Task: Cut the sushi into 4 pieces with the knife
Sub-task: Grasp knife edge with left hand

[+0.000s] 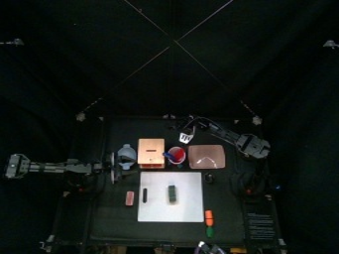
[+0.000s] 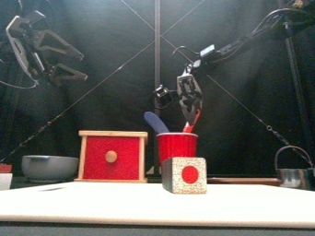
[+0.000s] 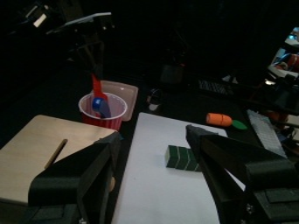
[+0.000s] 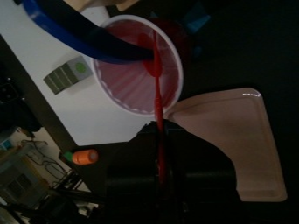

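The dark green sushi roll lies on the white cutting board; in the front view its end shows a red centre. Behind it stands the red cup holding the blue knife and the red knife. My right gripper hangs over the cup, shut on the red knife's handle, with the blade still inside the cup. My left gripper is open and empty, raised at the table's left, facing the roll.
A wooden box with a red drawer front stands left of the cup, a pink tray right of it. A blue-grey bowl is far left, a metal cutter far right. Orange and green toys lie near the front edge.
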Tool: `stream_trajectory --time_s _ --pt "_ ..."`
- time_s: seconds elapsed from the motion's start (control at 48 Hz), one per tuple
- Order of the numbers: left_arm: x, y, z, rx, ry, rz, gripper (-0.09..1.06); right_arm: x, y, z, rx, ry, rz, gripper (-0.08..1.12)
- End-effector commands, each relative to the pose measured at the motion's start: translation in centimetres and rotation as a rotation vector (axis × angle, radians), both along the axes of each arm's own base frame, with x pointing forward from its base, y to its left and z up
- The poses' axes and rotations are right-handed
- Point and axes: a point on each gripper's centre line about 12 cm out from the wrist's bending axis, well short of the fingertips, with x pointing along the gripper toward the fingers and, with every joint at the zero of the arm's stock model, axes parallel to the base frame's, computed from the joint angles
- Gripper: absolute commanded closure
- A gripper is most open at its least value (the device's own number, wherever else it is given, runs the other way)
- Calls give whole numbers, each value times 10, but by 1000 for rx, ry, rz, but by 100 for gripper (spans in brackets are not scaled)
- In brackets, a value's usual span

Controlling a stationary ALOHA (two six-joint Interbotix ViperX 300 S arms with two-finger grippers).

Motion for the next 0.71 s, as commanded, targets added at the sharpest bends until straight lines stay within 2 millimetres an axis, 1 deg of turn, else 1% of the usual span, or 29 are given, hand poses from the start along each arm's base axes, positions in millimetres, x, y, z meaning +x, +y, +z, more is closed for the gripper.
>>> stream_trajectory --time_s 0.021,0.188,0.333,0.583,0.708 --pt "3 1 7 2 -21 3 2 1 1 42 -42 -73 6 98" --pt "3 1 7 2 -21 3 2 -4 8 83 -77 -121 -11 98" --pt "3 1 7 4 -21 2 2 -13 24 106 -96 -144 9 98" --pt "4 1 10 9 -37 3 2 -26 59 139 -154 -216 60 98" --pt "4 1 13 17 -56 4 2 -28 84 156 -196 -288 95 98"
